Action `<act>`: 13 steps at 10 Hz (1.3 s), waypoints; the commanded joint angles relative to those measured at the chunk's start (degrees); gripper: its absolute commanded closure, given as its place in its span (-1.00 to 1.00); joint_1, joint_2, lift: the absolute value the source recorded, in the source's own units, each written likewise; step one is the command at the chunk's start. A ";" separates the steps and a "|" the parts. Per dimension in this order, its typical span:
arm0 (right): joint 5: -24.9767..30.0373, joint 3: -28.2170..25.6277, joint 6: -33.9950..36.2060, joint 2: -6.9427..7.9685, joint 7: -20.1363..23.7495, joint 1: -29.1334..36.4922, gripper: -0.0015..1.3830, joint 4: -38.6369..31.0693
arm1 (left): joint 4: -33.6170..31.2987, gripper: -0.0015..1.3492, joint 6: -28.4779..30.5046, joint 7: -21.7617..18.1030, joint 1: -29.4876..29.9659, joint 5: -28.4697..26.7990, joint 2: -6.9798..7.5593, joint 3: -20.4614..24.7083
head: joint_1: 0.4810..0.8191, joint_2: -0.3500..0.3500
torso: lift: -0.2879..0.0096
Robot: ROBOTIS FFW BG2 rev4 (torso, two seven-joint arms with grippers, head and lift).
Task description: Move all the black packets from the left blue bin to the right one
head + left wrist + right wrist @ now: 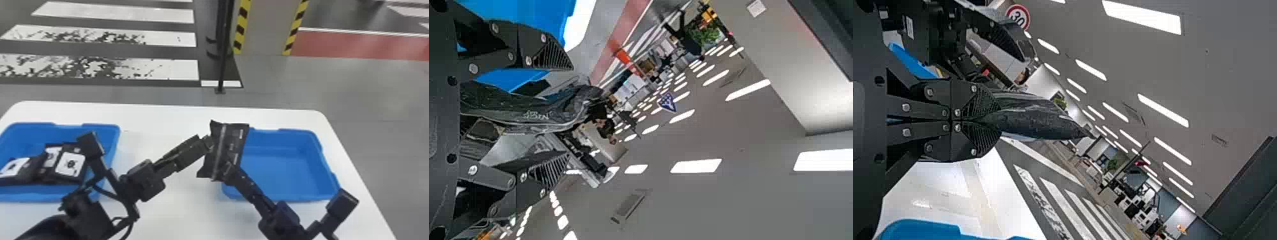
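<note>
In the head view a black packet (pixel 232 143) hangs over the left edge of the right blue bin (pixel 277 172). My left gripper (pixel 209 143) is at its left side, my right gripper (pixel 228 169) at its lower part. Left wrist view: the fingers of my left gripper (pixel 569 111) stand wide apart, with the packet (pixel 539 112) between them. Right wrist view: my right gripper (pixel 998 120) is closed on the packet's edge (pixel 1038 120). More black packets with white labels (pixel 68 163) lie in the left blue bin (pixel 111 127).
Both bins stand on a white table (pixel 159 118), with a stretch of tabletop between them under the left arm. Beyond the table's far edge a dark pole (pixel 223 63) rises from the floor.
</note>
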 commanded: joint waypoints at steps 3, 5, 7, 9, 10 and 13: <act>10.69 -10.34 3.55 -2.80 -0.44 -6.55 0.85 7.17 | -1.97 -0.81 -3.23 -0.09 3.13 0.76 -0.10 4.82 | 0.27 -0.32 | -0.05; 16.18 -17.20 8.34 -4.56 -0.88 -10.35 0.85 9.00 | -3.23 -0.81 -3.09 0.00 5.52 0.76 -0.10 8.71 | 0.27 -0.52 | -0.05; 17.66 -18.46 20.71 -5.97 -1.76 -14.01 0.62 9.28 | -4.36 -0.81 -3.09 0.00 7.63 0.76 -0.27 11.68 | 0.27 -0.60 | -0.05; 19.72 -19.71 17.20 -5.88 -2.29 -14.43 -0.48 8.86 | -4.92 -0.81 -3.94 0.00 8.33 0.18 -0.54 13.51 | 0.27 -0.55 | -0.05; 22.92 -21.43 10.87 -4.74 -3.69 -12.88 -0.85 6.61 | -5.06 -0.81 -4.22 0.00 8.33 -0.04 -0.62 14.31 | 0.27 -0.55 | -0.05; 27.03 -25.77 -11.07 2.03 -7.56 -2.05 -0.81 0.28 | -5.34 -0.81 -3.66 0.53 7.91 -5.53 -0.89 19.91 | 0.27 -0.69 | -0.05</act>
